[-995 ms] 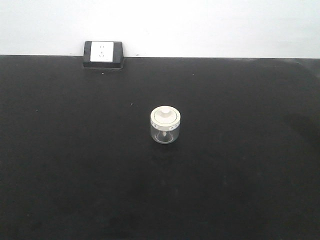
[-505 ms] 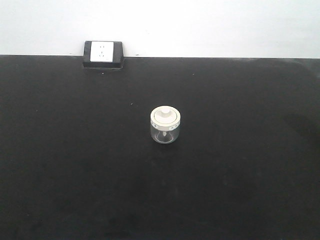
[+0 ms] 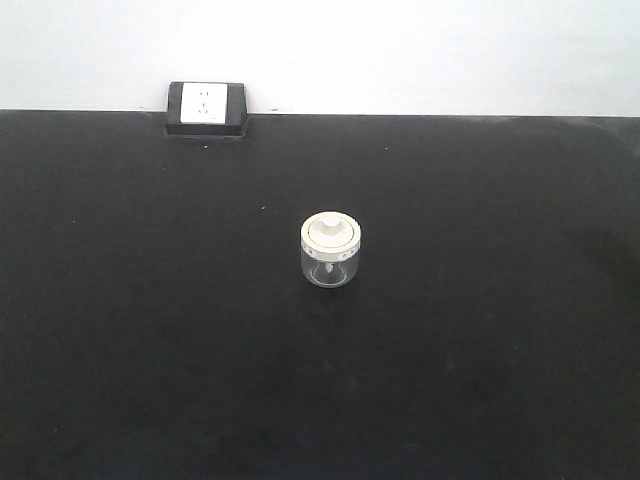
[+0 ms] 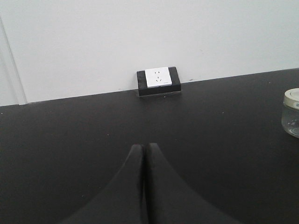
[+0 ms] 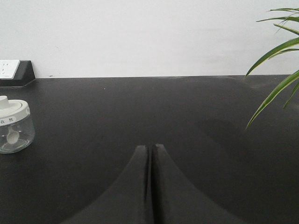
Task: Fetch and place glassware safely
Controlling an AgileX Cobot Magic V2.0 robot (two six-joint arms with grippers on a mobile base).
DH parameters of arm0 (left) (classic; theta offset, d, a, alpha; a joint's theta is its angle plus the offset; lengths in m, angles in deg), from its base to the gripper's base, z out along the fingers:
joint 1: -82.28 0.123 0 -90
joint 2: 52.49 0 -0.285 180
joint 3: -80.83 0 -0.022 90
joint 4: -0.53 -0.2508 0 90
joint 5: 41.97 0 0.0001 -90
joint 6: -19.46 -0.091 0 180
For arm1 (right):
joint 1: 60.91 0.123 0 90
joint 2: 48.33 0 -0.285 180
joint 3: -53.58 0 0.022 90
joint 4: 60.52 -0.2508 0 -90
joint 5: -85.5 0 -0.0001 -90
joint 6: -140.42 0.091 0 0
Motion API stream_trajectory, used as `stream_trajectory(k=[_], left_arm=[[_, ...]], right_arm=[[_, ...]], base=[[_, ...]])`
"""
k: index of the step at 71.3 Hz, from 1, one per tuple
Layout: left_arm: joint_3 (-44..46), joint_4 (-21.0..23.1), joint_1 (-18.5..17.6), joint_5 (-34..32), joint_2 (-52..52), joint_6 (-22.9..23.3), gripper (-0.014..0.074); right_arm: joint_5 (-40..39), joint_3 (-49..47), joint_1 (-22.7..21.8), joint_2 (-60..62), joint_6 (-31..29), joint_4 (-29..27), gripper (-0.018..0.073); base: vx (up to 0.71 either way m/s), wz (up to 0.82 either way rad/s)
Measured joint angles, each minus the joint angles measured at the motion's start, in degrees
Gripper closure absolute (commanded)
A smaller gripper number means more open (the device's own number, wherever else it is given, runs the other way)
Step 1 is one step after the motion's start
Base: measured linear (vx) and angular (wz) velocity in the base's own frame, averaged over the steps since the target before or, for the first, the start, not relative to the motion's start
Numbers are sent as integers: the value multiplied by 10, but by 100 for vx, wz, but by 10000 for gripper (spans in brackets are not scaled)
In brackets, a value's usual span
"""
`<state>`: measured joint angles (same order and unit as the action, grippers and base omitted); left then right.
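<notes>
While both arms sit low over the flat black desk (image 3: 150,350), neither shows in the front view; only the wrist cams catch them.

Left pincer (image 4: 144,148): its two dark fingers are pressed together along their whole visible length w/ no gap, nothing between them. Straight ahead of it, well apart, at the desk's far edge against the white wall (image 4: 140,37), stands a black rectangular socket box w/ a white faceplate (image 4: 158,81). Off to its right and a bit ahead, cut by the frame edge, is the small squat clear glass jar w/ a round cream-white lid (image 4: 291,112), upright on the desk, not touched by anything.

In the front view the same jar (image 3: 330,250) stands alone near the desk's middle, lid on, raised centre knob on top; the socket box (image 3: 206,108) is far behind it and to the left, at the wall line. Something pale shows inside the jar, too small to tell what.

Right pincer (image 5: 151,149): fingers closed tip to tip, just a thin seam between them, gripping nothing. The jar (image 5: 14,125) is to its left and somewhat ahead, well apart from the tips, upright; small print on the lid's rim is unreadable. Beyond the jar, at the far left corner, a piece of the socket box (image 5: 14,71) peeks in. To the right of this pincer, long green plant leaves (image 5: 275,70) hang in from the frame edge above the desk; whether they touch it can't be told.
</notes>
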<state>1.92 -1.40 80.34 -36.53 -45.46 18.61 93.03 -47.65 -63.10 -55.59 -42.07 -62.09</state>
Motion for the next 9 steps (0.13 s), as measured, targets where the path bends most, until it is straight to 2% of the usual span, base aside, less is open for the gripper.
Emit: stream_trajectory(k=[9], left_arm=[[0, 0, 0, 0, 0, 0, 603]], right_arm=[[0, 0, 0, 0, 0, 0, 563]], base=[[0, 0]])
